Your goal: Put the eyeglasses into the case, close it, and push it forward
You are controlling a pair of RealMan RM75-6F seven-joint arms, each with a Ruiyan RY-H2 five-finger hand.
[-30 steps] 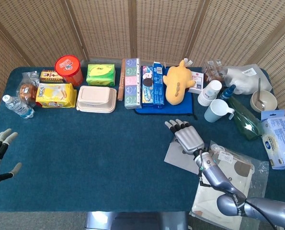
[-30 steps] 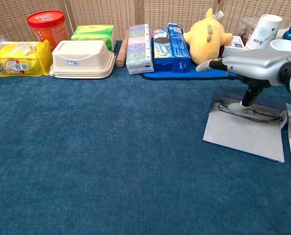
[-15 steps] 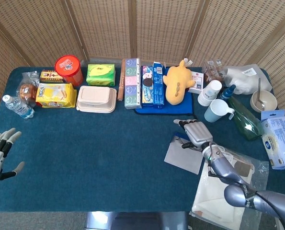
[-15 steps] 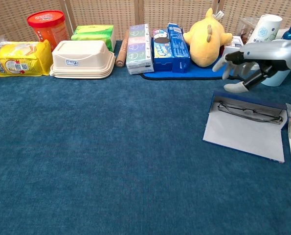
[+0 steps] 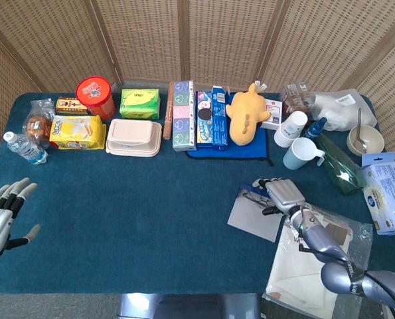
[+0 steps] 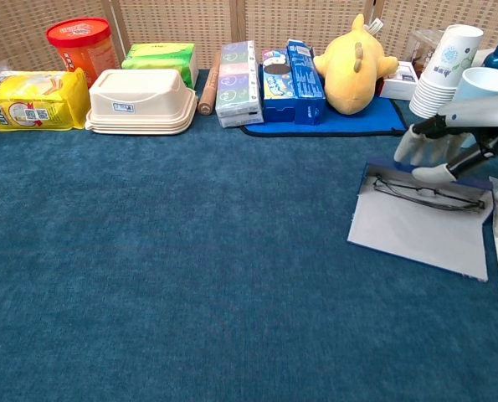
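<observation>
The eyeglasses (image 6: 428,193) (image 5: 253,197) lie folded in the open case (image 6: 414,232) (image 5: 252,218), a flat grey sleeve with a blue far edge, at the right of the table. My right hand (image 6: 438,147) (image 5: 283,195) hovers over the case's far right corner, fingers hanging down and thumb apart just above the glasses, holding nothing. My left hand (image 5: 2,218) is at the table's near left edge with its fingers spread and nothing in it; the chest view does not show it.
Along the far side stand a red tub (image 5: 94,95), snack packs, a beige lunch box (image 6: 142,100), tissue boxes, a yellow plush toy (image 6: 352,64) on a blue mat and cups (image 6: 443,67). A plastic bag (image 5: 315,256) lies right of the case.
My right hand has drawn back off the glasses toward the case's right end, its fingers now drooping. My left hand has crept a little to the right.
</observation>
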